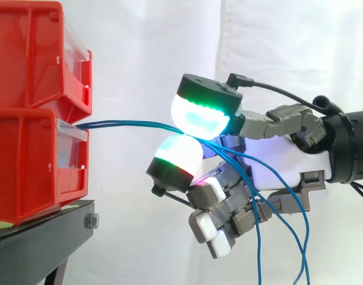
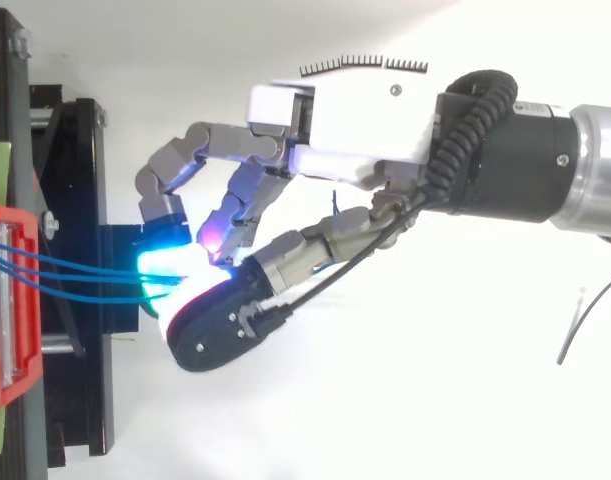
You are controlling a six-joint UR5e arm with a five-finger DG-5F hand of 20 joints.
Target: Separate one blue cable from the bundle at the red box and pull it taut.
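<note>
1. Hand (image 1: 276, 161) is occupying the centre and right of the side view, level with the seam between the two stacked bins. That height is putting its pinch in line with where the cables leave the box.
2. The blue cables (image 1: 128, 124) are emerging at the front lip of the lower red bin (image 1: 27, 172), just under the upper red bin (image 1: 27, 53). They are running rightward through open air to the hand.
3. Two glowing fingertips (image 1: 202, 113), one above and one below, are pressing together on the cables at centre frame. The hand is clamping them there, and the other fingers are curling under the palm, clear of the line.
4. From above, the blue cables (image 2: 75, 272) are fanning slightly at the bin on the left edge and converging into the glow. I cannot tell whether the pads are trapping one strand or the lot.
5. The span from bin to pinch is lying nearly level with a faint bow. I am judging it close to taut, not fully.
6. Past the pinch, loose tails are drooping toward the lower right corner, so the slack is sitting behind the grip.
7. Both bins are resting on the black stand (image 1: 44, 237) at lower left, with the white curtain (image 1: 288, 47) hanging behind.
8. Separation is looking doubtful to me: pulling back now is risking dragging the whole bundle.
</note>
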